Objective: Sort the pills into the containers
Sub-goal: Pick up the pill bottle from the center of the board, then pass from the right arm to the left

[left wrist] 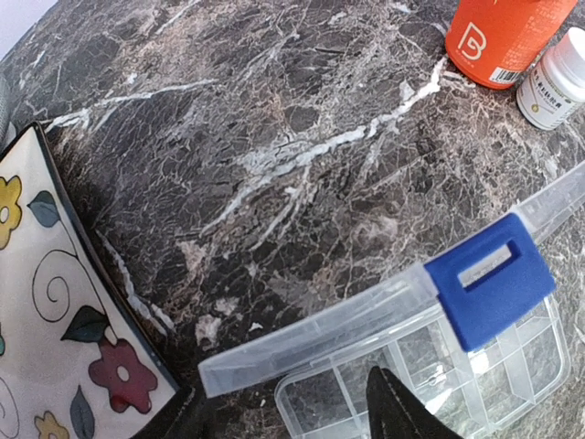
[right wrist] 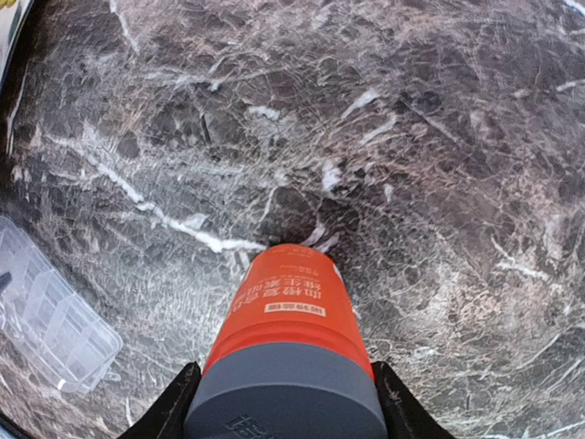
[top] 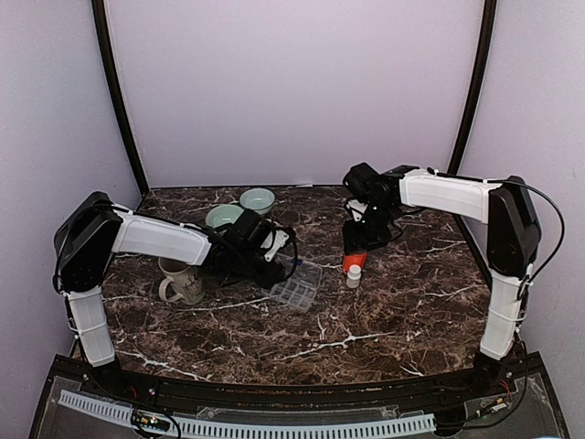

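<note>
The clear organiser box (top: 297, 291) lies open at mid-table, its lid (left wrist: 347, 325) with a blue latch (left wrist: 489, 279) tipped back. My left gripper (left wrist: 288, 416) is open and straddles the box's near corner. One finger (left wrist: 393, 407) is over the containers (left wrist: 475, 366) and the other stands outside, apart from the box. An orange bottle with a grey cap (right wrist: 288, 311) stands upright on the marble. My right gripper (right wrist: 285, 402) is shut on its cap, a finger pressed to each side. No pills show in any view.
A small white bottle (top: 354, 276) stands just in front of the orange bottle (top: 353, 263). A cream flowered mug (top: 181, 280) sits left of the left gripper (top: 277, 272). Two pale green bowls (top: 258, 198) (top: 222, 217) stand behind the left arm.
</note>
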